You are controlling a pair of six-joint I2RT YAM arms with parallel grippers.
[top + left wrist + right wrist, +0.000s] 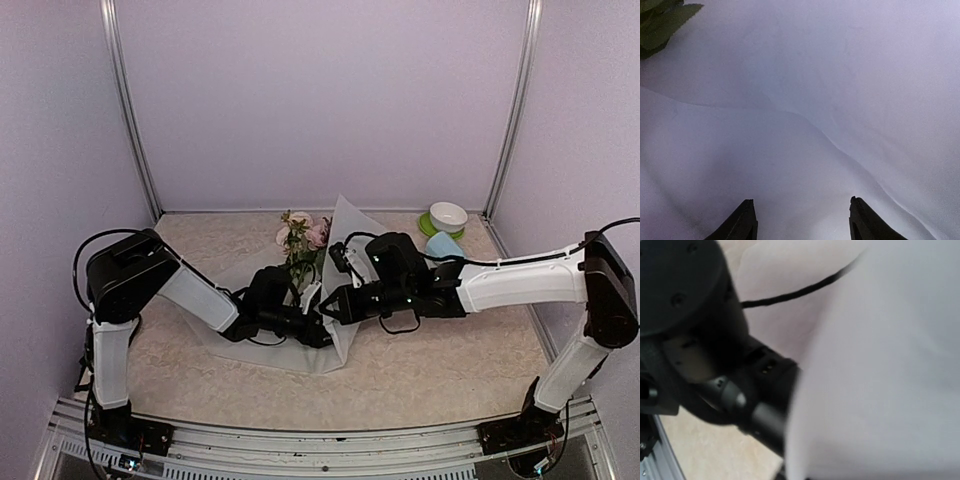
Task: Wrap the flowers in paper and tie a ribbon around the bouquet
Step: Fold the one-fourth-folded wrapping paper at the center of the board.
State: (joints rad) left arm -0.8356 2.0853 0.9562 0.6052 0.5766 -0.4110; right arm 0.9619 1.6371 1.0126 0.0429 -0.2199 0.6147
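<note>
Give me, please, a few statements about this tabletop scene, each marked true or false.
1. The flowers lie on the paper. True.
2. The left gripper is shut tight. False: its fingers stand apart, facing the paper.
3. A white bowl rests on a green dish at the far right of the table. True.
4. The light blue cup stands to the left of the flowers. False: it stands to their right, beside the green dish.
5. The paper is rolled into a tight cone around the flowers. False: it is loosely spread under them, with one part raised.
</note>
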